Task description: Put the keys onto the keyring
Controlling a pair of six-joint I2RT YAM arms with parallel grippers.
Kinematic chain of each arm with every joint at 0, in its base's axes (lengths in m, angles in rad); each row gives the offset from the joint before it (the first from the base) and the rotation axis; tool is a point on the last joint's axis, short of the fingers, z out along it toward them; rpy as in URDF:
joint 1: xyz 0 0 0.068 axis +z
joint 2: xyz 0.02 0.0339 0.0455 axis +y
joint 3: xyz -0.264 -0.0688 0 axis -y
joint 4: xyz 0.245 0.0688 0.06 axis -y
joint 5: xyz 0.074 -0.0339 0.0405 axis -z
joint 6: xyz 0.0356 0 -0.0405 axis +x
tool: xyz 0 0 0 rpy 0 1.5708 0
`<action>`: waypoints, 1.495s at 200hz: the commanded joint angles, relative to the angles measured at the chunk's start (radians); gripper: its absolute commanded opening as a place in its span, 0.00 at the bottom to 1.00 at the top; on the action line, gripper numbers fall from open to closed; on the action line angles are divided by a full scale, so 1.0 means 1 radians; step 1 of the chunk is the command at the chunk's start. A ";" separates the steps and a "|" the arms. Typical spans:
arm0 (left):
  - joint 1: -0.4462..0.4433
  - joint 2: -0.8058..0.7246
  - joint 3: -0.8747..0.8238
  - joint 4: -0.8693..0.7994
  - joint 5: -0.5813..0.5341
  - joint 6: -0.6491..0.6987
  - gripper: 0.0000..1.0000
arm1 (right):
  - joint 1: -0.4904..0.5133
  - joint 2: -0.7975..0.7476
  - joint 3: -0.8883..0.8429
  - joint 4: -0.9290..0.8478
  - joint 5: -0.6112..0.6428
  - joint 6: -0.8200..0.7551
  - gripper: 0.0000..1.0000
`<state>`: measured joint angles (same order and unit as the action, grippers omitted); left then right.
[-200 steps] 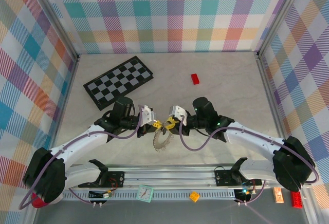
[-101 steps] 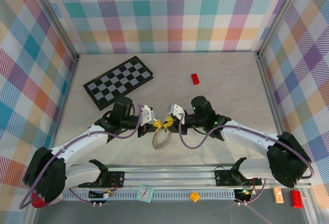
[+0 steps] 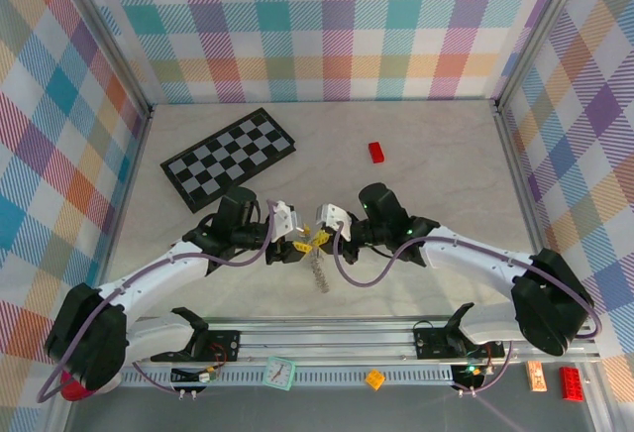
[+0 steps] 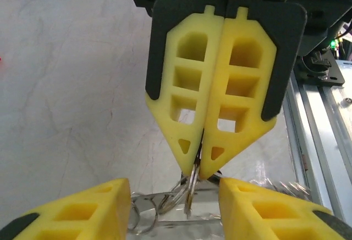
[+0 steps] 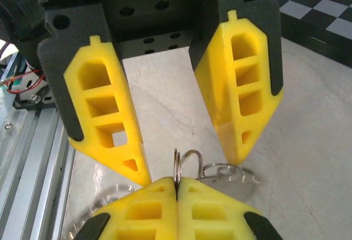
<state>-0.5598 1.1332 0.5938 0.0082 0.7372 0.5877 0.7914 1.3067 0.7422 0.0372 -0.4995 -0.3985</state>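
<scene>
right claw (image 4: 198, 165): shut, pinching keyring (image 3: 317, 273) by a thin loop | left claw (image 5: 190, 165): part open, gripping nothing | keyring: edge-on between claws, over counter (image 3: 426, 174) | keys: not made out | risk: tip-only pinch may slip, dropping the ring

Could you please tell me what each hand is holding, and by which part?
The right hand is shut on the keyring, pinching a thin wire loop of it between the fingertips. The left hand is open and holds nothing.
</scene>
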 commanded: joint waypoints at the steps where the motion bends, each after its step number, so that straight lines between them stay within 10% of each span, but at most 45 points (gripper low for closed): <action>1: -0.009 -0.040 0.042 -0.068 -0.021 0.064 0.47 | 0.004 0.002 0.073 -0.092 0.014 -0.084 0.00; 98: -0.011 -0.038 0.079 -0.134 0.009 0.113 0.18 | 0.048 0.054 0.203 -0.270 0.074 -0.157 0.00; 299: -0.015 0.005 0.072 -0.171 0.007 0.167 0.20 | 0.060 0.083 0.217 -0.255 0.029 -0.131 0.00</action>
<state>-0.5629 1.1248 0.6701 -0.1818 0.7158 0.7490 0.8452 1.3804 0.9386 -0.2478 -0.4271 -0.5323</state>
